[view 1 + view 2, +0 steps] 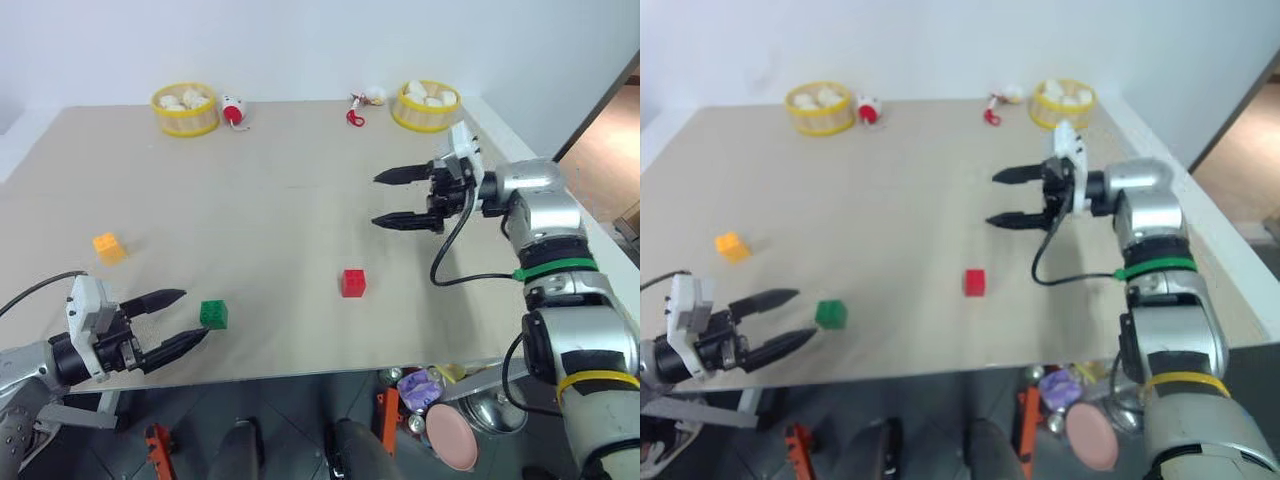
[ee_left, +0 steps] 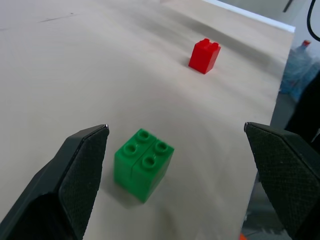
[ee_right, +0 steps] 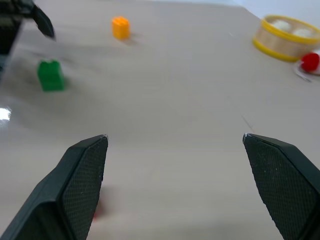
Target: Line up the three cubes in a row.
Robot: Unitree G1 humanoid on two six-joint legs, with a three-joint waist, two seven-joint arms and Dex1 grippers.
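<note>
Left eye view: 3 cubes on the tan table [image 1: 300, 210], all upright with studs facing up, none showing a long axis. Green cube [image 1: 213, 314] near the front edge on the left, with a flat side facing the front edge. Red cube [image 1: 353, 282] further right, well apart from the green and roughly square to the front edge. Orange-yellow cube [image 1: 108, 246] off to the far left, set further back than the green, so no row of 3.

Left gripper [image 1: 185, 318] low at the front left, fingers spread wide, tips just beside the green cube, holding nothing. Seen from the left wrist: green cube between the 2 fingers, nearer one pad than the other, apart from both, 4 studs up, red cube beyond it.

Right gripper [image 1: 386, 199] raised over the right half of the table, pointing left, fingers wide apart and empty, well apart from the red cube.

At the back edge: 2 yellow-rimmed baskets [image 1: 186, 109] holding pale round items, with small red and white objects [image 1: 234, 110] between them.
</note>
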